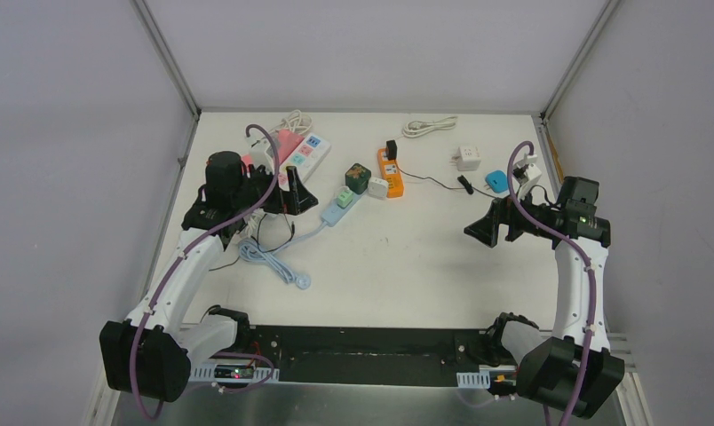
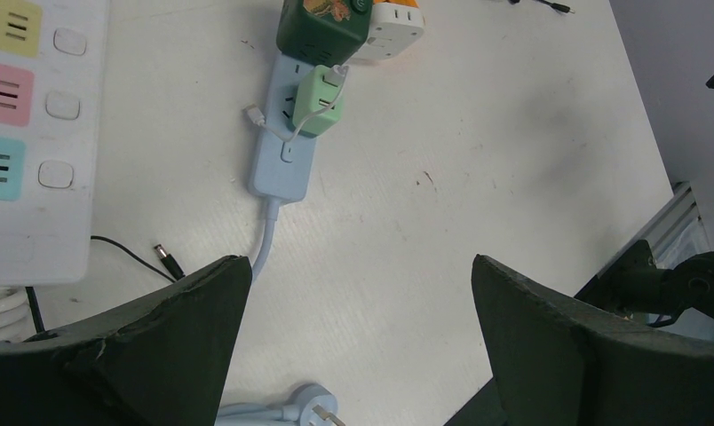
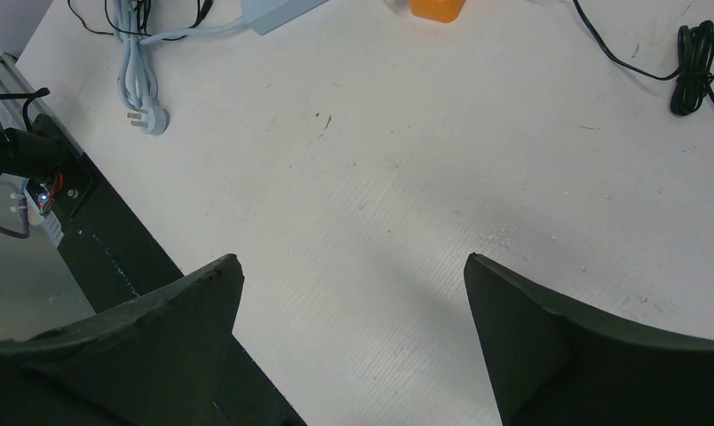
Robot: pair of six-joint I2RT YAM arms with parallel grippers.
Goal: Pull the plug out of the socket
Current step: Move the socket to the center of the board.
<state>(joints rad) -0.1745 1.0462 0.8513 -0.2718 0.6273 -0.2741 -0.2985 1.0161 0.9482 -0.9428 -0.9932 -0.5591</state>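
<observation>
A light green plug (image 2: 320,102) sits in the pale blue socket strip (image 2: 285,151), with a short white lead looped on it. A dark green cube (image 2: 322,31) is at the strip's far end. From above, the green plug (image 1: 345,197) and blue strip (image 1: 336,213) lie left of centre. My left gripper (image 1: 296,191) hovers open just left of the strip; in the left wrist view my left gripper (image 2: 360,266) holds nothing, and the plug is well ahead of it. My right gripper (image 1: 491,228) is open over bare table at the right, as the right wrist view shows of my right gripper (image 3: 353,262).
A wide white strip with coloured sockets (image 2: 34,133) lies left of the blue one. Its blue cord and plug (image 1: 287,271) coil nearer the arms. An orange strip (image 1: 390,173), white adapter (image 1: 377,188), white charger (image 1: 467,158), black cable (image 3: 691,67) and white cord (image 1: 429,126) sit further back.
</observation>
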